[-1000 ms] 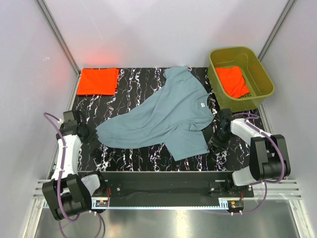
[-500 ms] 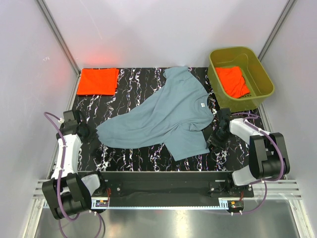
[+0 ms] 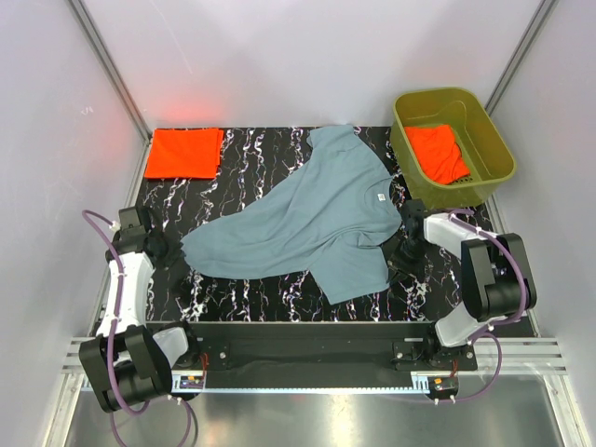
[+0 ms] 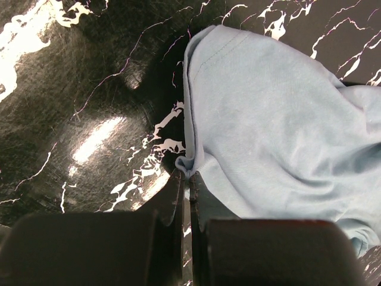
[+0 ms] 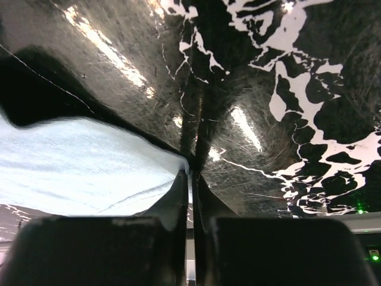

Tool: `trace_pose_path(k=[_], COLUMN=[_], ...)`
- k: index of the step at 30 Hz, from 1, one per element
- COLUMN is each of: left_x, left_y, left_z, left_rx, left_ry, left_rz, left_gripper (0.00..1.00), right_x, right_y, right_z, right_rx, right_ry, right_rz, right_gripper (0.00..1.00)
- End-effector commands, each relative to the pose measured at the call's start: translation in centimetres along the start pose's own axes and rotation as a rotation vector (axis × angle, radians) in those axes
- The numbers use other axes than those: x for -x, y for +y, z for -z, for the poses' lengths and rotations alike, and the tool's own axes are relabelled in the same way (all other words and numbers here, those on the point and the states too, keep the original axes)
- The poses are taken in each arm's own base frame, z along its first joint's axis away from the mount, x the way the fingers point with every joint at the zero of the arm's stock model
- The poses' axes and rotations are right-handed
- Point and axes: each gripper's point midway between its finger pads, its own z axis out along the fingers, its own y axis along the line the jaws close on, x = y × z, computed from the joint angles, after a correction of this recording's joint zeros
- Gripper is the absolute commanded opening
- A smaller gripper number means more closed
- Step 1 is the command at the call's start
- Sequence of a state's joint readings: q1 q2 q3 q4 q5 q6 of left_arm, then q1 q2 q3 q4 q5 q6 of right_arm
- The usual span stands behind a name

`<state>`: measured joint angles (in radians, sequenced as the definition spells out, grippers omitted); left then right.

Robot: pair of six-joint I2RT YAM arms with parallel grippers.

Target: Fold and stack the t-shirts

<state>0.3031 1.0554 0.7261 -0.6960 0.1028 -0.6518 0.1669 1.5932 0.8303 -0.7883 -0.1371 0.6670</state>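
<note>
Sliding inward, the right gripper [image 5: 191, 171] has closed onto the right edge of the blue-grey t-shirt [image 3: 307, 219], spread across the worktop [image 3: 251, 163], while the left gripper [image 4: 186, 179] stays clamped on its left tip, so a two-handed fold looks ready to begin.

Marbled table [image 3: 253, 160] holds blue-grey t-shirt [image 3: 307, 219] and folded orange t-shirt [image 3: 184, 152].

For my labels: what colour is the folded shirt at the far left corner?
Plain orange-red folded shirt; best in the top external view.
</note>
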Motion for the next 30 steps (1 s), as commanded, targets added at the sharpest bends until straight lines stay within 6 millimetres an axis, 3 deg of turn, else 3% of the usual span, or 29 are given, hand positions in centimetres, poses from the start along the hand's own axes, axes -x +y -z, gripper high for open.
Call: trace_pose_path(k=[1,3,4,6,7,8,9,10,11,12,13,14,15,17,18,20,21,23,26,27,30], left_x=[1.1,1.6,1.9,3.1,3.6,4.0,5.2,5.9,6.4,7.9,8.6,9.1,10.4,11.1,11.8,12.0,12.2,12.4,12.1,12.0,11.1], left_y=[-1.3,-2.2,-2.4,-3.3,-3.6,-4.2,-5.3,-6.0,-6.8,-8.4,-9.3,-10.2,-11.8,-13.0,-14.0,-14.7,-15.1,-15.3,-15.5,-15.5,-15.1], left_z=[0.7,1.7,2.1,3.2,3.6,4.2,5.4,6.3,7.1,9.4,10.9,12.4,16.1,19.9,24.0,27.8,31.4,34.6,42.2,43.6,48.3], left_rx=[-0.071,-0.113,-0.124,-0.148,-0.157,-0.175,-0.207,-0.223,-0.240,-0.283,-0.310,-0.338,-0.403,-0.466,-0.521,-0.565,-0.603,-0.623,-0.698,-0.709,-0.783], left_ry=[-0.049,-0.074,-0.093,-0.133,-0.151,-0.170,-0.216,-0.243,-0.267,-0.332,-0.371,-0.408,-0.491,-0.570,-0.650,-0.719,-0.790,-0.865,-1.024,-1.058,-1.145], left_rz=[-0.029,-0.052,-0.066,-0.092,-0.098,-0.106,-0.117,-0.133,-0.151,-0.169,-0.191,-0.207,-0.221,-0.244,-0.259,-0.286,-0.296,-0.323,-0.361,-0.380,-0.384], left_gripper=[0.00,0.00,0.00,0.00,0.00,0.00,0.00,0.00,0.00,0.00,0.00,0.00,0.00,0.00,0.00,0.00,0.00,0.00,0.00,0.00,0.00], right_x=[1.4,2.2,3.9,6.0,8.0,9.0,9.9,11.5,12.2,12.8,13.4,13.6,13.4,12.9,11.5,9.6,7.9,5.8,2.2,0.3,-3.1], right_y=[2.0,3.2,5.1,7.0,8.7,9.4,10.2,11.3,11.8,12.3,13.0,13.4,13.4,13.5,12.8,11.8,10.7,9.3,6.6,5.0,2.6], right_z=[-0.6,1.7,5.4,10.8,15.0,17.3,19.1,23.3,25.2,27.0,30.9,33.2,35.9,42.4,45.5,51.1,53.7,57.8,62.7,64.6,68.0], right_rx=[0.058,0.108,0.191,0.293,0.346,0.367,0.377,0.411,0.424,0.440,0.484,0.517,0.555,0.663,0.721,0.812,0.857,0.922,1.002,1.035,1.090], right_ry=[-0.050,-0.103,-0.228,-0.395,-0.513,-0.579,-0.625,-0.734,-0.780,-0.825,-0.914,-0.970,-1.037,-1.207,-1.284,-1.424,-1.491,-1.608,-1.758,-1.821,-1.929], right_rz=[0.022,0.023,0.039,0.063,0.079,0.112,0.127,0.128,0.140,0.141,0.133,0.134,0.138,0.148,0.148,0.163,0.168,0.176,0.179,0.176,0.194], right_gripper=[0.00,0.00,0.00,0.00,0.00,0.00,0.00,0.00,0.00,0.00,0.00,0.00,0.00,0.00,0.00,0.00,0.00,0.00,0.00,0.00,0.00])
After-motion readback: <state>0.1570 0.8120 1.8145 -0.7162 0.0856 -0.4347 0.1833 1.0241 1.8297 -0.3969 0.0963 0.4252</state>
